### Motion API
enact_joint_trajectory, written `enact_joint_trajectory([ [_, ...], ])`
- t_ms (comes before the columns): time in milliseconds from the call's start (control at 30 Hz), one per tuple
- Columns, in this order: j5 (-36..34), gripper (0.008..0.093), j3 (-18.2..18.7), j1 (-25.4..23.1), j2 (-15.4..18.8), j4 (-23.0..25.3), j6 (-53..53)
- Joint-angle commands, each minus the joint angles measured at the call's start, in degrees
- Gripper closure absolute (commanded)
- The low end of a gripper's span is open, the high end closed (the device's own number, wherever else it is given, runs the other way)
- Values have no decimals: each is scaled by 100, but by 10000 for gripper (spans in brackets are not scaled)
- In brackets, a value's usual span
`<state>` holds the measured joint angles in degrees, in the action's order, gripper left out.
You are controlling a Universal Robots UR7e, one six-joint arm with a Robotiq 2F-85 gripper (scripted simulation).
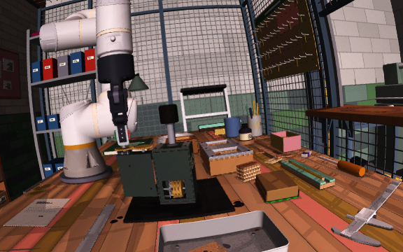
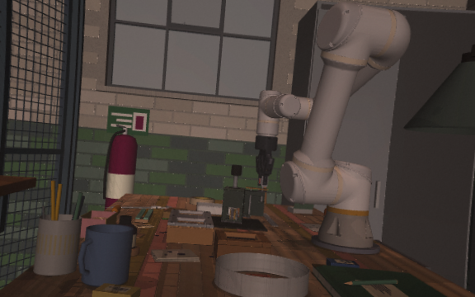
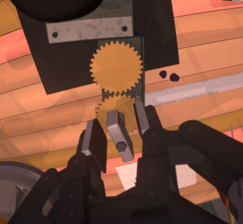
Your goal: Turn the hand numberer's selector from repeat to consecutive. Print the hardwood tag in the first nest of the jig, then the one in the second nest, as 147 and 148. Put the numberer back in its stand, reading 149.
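The numberer's print wheels point(image 1: 176, 189) show only partly through the frame's lower opening. The hand numberer point(image 1: 173, 167), a dark box frame with a black knob point(image 1: 168, 113) on a grey plunger, sits in its dark stand point(image 1: 136, 173) on a black mat. Two brass gears point(image 3: 116, 68) lie on the stand's top, and a small grey selector lever point(image 3: 120, 135) with a red side stands between the fingers of my open gripper point(image 3: 115, 127), which holds nothing. The jig point(image 1: 224, 155) with its hardwood tags stands to the right of the numberer.
A grey tray point(image 1: 222, 234) sits at the near edge of the bench. A stack of tags point(image 1: 248, 170), a brown block point(image 1: 276, 185), a green strip point(image 1: 306, 173) and a pink box point(image 1: 285, 141) lie right of the jig. A steel rule point(image 1: 94, 227) lies near left.
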<state>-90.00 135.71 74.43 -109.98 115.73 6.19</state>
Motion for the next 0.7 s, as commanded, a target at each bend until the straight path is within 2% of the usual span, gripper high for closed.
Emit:
enact_joint_trajectory([
  [0,0,634,-3,0,-1,3,0],
  [667,0,634,-27,0,-19,-40,0],
])
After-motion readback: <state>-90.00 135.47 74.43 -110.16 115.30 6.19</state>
